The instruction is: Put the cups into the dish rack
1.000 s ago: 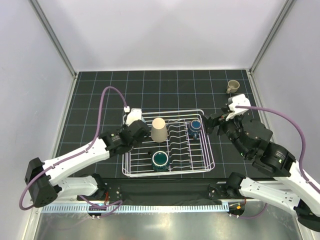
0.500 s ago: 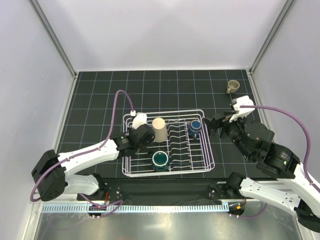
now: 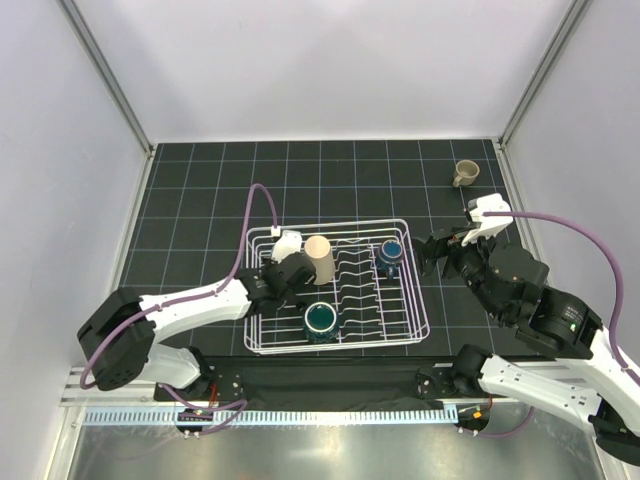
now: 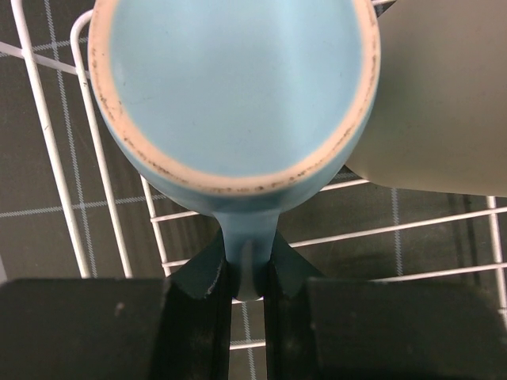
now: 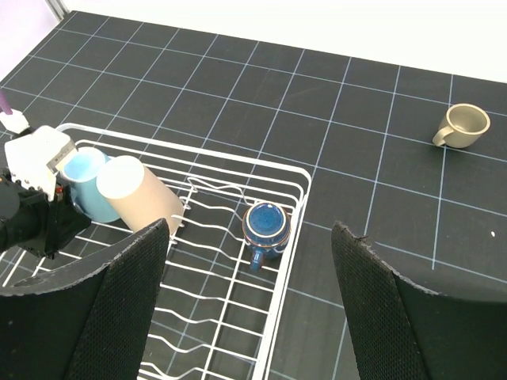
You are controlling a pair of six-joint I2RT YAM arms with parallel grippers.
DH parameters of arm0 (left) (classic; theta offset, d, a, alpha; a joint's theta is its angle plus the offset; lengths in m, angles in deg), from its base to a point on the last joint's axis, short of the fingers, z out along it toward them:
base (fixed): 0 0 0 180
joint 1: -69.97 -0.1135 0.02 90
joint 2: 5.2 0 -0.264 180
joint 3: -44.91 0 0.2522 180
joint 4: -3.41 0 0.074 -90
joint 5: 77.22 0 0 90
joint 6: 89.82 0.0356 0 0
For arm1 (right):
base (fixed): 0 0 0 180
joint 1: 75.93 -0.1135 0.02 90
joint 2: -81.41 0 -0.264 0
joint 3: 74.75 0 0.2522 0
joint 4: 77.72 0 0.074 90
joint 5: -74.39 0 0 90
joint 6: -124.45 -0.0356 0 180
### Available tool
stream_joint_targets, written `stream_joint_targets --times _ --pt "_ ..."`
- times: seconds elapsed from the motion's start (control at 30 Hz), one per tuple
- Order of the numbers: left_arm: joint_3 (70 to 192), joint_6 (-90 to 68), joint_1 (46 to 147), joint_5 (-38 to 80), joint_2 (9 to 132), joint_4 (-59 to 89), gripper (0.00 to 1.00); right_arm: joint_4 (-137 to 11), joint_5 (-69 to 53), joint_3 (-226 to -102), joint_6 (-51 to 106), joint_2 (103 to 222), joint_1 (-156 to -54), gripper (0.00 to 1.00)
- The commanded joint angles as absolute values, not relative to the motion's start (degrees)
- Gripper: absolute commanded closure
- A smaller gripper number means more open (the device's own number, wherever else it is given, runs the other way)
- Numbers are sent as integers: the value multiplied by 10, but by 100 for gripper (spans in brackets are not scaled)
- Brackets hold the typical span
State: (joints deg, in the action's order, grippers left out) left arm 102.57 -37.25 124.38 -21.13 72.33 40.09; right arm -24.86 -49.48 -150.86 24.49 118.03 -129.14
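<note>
My left pincer (image 4: 247,277) is nearly closed, its two fingers clamped on the handle of the light blue mug (image 4: 238,87). The mug sits straight out ahead of my fingertips. Its handle points back at me, and its closed base is turned towards my wrist camera, so its long axis runs roughly along my line of sight rather than across it. The beige cup (image 4: 444,103) is hard up against the mug on its right. I cannot tell whether the two touch, so I judge that side to be the tight one.

Behind the mug are the white wires of the dish rack (image 4: 28,95). I am over a corner of the rack, with its rim wire just to the mug's left. Setting the mug down should mean going straight on from my fingertips into that corner, keeping off the beige cup.

Farther along the rack, the dark blue mug (image 5: 265,224) stands near the right wall and the teal-green mug (image 3: 320,318) near the front edge.

My right pincer (image 3: 432,252) is spread wide and holds nothing, just outside the rack's right wall. The small tan mug (image 5: 462,125) stands alone on the black gridded table (image 5: 238,79), well beyond that pincer. That arm is clearly the nearer one to it.
</note>
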Motion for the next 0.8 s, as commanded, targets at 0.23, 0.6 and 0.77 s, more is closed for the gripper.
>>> stream_joint_targets --times 0.23,0.6,0.77 --pt "992 -380 1246 -256 735 322 100 -263 -507 -1521 242 1194 -1294 17" --pt "979 -426 1245 -247 723 354 84 -281 -488 -1509 236 1210 -1295 17" --pt "978 -430 1245 -241 709 374 80 -286 -476 -1510 241 1232 -1294 17"
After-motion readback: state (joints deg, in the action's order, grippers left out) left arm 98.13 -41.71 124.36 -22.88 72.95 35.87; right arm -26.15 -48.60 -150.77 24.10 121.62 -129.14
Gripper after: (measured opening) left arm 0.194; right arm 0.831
